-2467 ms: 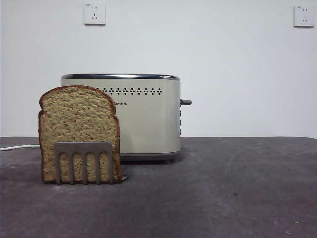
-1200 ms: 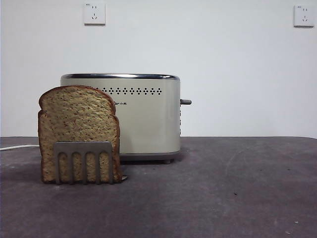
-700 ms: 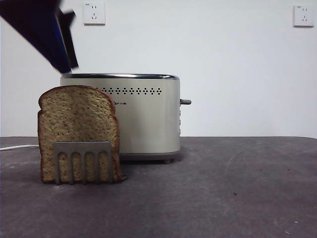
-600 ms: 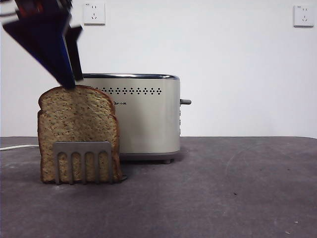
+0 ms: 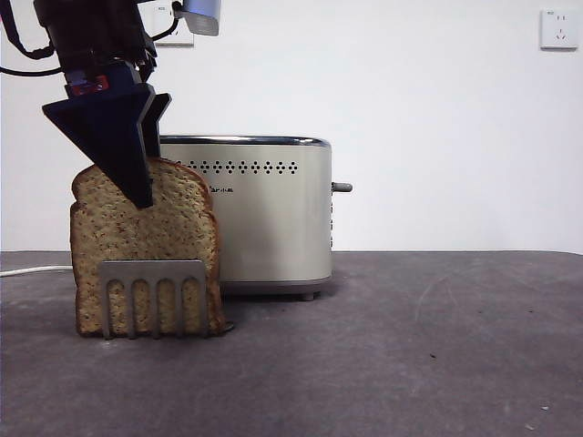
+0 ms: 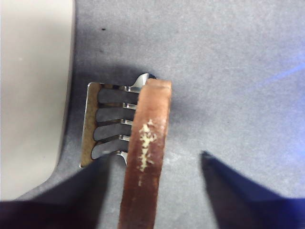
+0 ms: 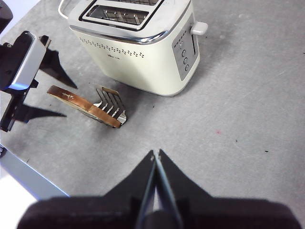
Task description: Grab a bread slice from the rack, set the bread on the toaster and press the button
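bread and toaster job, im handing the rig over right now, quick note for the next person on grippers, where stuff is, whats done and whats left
Left gripper: open, jaws either side of the slice of bread's top edge, not closed on it.
Right gripper: shut, waiting high above the table.
The slice stands upright in the rack, in front of the toaster.
Done: approach only.
Left: grip, lift, put the bread on the toaster, press the button.

Speckled brown slice of bread [image 5: 146, 238], grey rack [image 5: 153, 296], cream toaster [image 5: 269, 214] with dark vent dots.
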`<state>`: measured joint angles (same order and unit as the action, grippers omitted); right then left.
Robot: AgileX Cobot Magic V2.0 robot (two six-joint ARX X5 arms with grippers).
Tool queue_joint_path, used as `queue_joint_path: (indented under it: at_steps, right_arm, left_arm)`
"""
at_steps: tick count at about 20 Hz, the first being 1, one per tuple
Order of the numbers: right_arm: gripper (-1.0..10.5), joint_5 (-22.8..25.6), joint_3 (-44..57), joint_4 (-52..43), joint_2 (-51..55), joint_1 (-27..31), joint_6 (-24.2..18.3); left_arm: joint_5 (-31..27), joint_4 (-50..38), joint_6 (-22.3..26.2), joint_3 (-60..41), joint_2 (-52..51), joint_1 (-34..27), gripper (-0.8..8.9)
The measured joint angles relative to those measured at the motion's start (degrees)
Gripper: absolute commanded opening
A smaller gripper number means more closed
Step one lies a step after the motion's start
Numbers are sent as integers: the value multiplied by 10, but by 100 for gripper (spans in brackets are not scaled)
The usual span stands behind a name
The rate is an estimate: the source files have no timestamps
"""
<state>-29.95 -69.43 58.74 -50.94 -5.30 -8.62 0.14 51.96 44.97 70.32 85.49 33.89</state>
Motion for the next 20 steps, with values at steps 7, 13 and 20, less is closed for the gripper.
queue_joint_path:
  at_steps: [7, 13, 20]
  right_arm:
    - [-12, 0, 0, 0, 0, 0, 0]
    - [-12, 0, 0, 0, 0, 0, 0]
    - [-12, 0, 0, 0, -3, 0, 0]
  left_arm:
    - [0, 0, 0, 0, 0, 0, -9]
    - [-2, 44, 0, 60, 0, 0, -9]
    - [-2, 133, 0, 214, -20, 0, -9]
